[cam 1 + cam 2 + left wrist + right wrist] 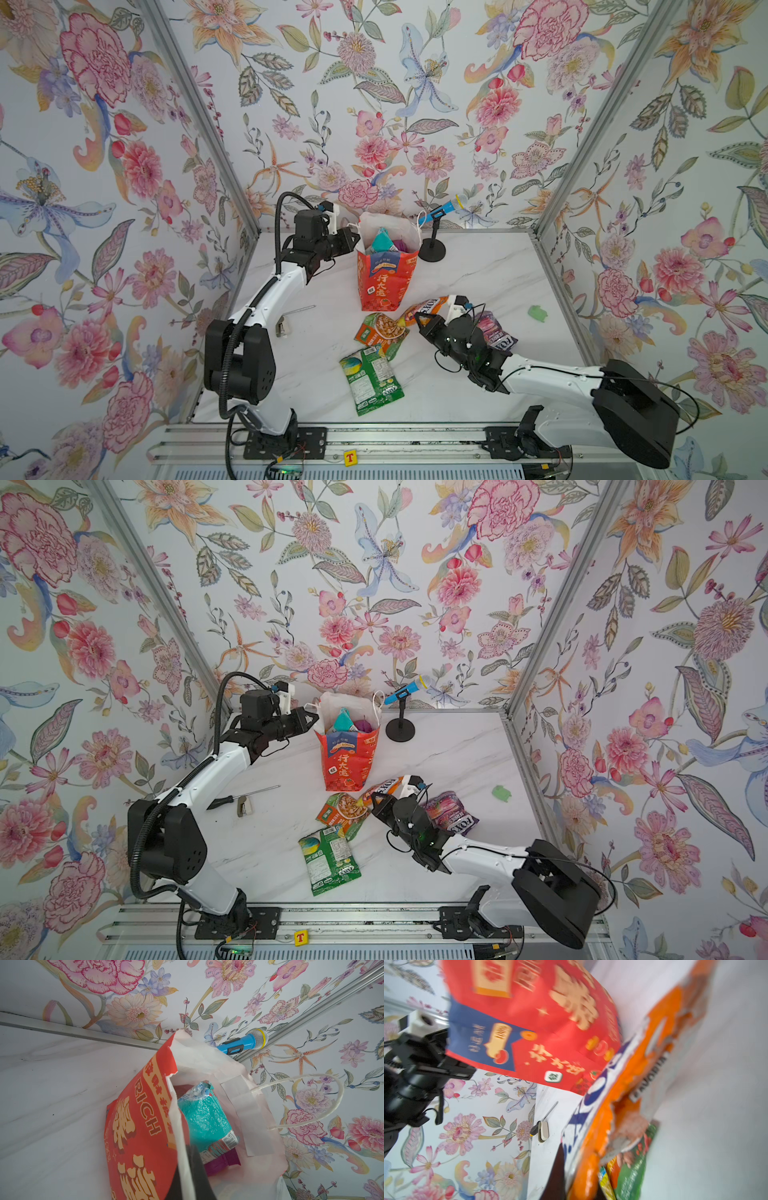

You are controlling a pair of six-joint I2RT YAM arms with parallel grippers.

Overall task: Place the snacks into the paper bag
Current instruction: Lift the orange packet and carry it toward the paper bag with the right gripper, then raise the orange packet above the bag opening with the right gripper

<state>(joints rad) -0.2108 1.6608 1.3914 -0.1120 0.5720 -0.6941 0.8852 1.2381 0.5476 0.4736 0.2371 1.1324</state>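
Top views, paper bag: the paper bag (384,282) is standing upright toward the back of the table (478,270). Its mouth is gaping and a teal packet (381,243) is poking up inside.
Top views, left claw: the left claw (356,242) is clamping fully closed on the bag's left rim, propping the mouth open.
Top views, right claw: the right claw (419,321) is held above the table just before the bag, squeezed almost flat onto one end of the orange FOXS packet (428,306).
Top views, loose snacks: the nut packet (343,812), green packet (330,860) and purple FOXS packet (453,816) are lying on the table in front of the bag. The nut packet is just beside the orange one.
Left wrist view, bag interior: the teal packet (204,1120) is leaning on the white inner wall, over a grape packet (222,1162).
Left wrist view, pinch: one dark finger (197,1176) is showing inside the paper wall.
Right wrist view, grip: this view is blurring. The orange packet (623,1095) is filling the space beside a dark finger (557,1169), with the bag (529,1022) close behind.
Handling, packet: it is probably light, with crinkly, slippery film and loose contents. It will likely droop from an end pinch, so the flat sealed seam looks the surest hold.
Handling, bag: it is thin paper and probably tips easily, so the rim grip is doing useful work.
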